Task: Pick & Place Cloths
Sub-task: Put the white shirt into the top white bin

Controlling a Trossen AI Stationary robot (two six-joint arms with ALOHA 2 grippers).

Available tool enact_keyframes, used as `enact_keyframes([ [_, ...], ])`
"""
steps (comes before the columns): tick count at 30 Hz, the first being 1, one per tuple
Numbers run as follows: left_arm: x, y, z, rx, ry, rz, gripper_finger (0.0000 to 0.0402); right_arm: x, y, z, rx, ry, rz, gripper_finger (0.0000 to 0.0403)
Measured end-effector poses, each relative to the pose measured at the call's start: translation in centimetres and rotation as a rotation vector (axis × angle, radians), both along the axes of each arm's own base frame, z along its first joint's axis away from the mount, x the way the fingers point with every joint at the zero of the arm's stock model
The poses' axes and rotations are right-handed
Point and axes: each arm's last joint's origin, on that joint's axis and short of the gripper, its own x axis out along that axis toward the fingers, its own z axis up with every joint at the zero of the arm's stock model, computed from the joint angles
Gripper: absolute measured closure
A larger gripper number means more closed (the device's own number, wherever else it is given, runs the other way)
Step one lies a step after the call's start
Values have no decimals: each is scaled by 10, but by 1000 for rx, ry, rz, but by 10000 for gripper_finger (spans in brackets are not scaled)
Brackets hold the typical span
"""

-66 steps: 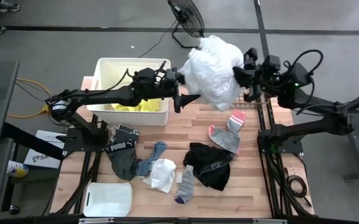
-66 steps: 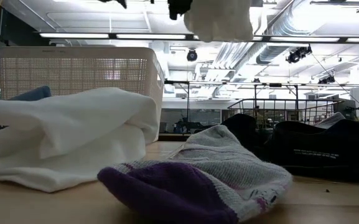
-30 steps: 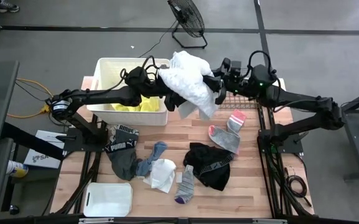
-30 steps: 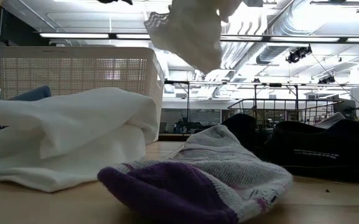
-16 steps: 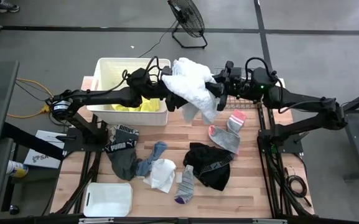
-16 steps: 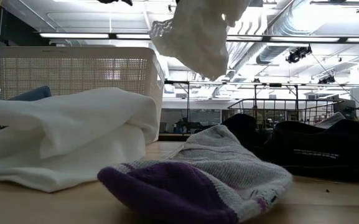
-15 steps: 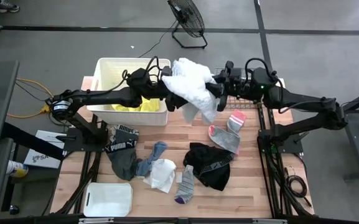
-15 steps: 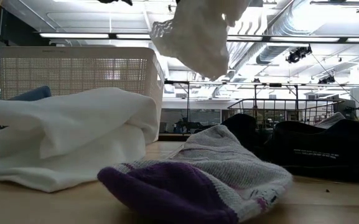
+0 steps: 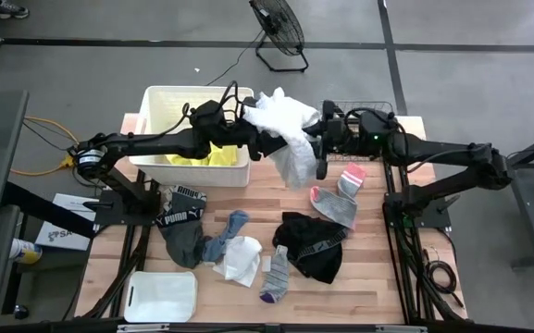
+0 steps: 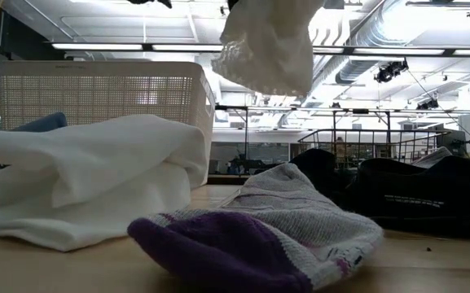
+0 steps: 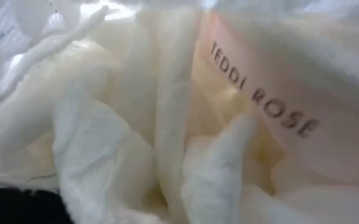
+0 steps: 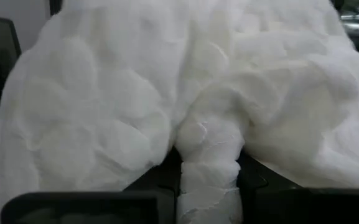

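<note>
Wooden table [image 9: 378, 277], white garment [image 11: 135, 124] labelled "TEDDI ROSE", waistband [image 9: 181, 219] reading "PUMA"

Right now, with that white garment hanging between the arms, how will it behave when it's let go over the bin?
Probably floppy: the white garment droops in folds below the right gripper. Likely light, bunching loosely in the low view. It may drape over the white bin rim rather than drop cleanly.
</note>
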Motion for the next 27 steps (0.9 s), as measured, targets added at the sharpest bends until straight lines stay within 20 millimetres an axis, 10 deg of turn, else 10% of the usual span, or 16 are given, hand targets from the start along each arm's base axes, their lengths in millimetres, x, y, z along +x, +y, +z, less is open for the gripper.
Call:
enact_keyframes([
  [9, 1, 1, -4, -65, 58, -5, 47, 6, 1, -6, -44, 24, -18, 340],
  [19, 1, 1, -5, -80, 64, -8, 209, 8, 1, -10, -9, 45, -34, 342],
  [27, 3, 1, -7, -9, 84, -16, 248, 1, 6, -6, 30, 47, -91, 239],
])
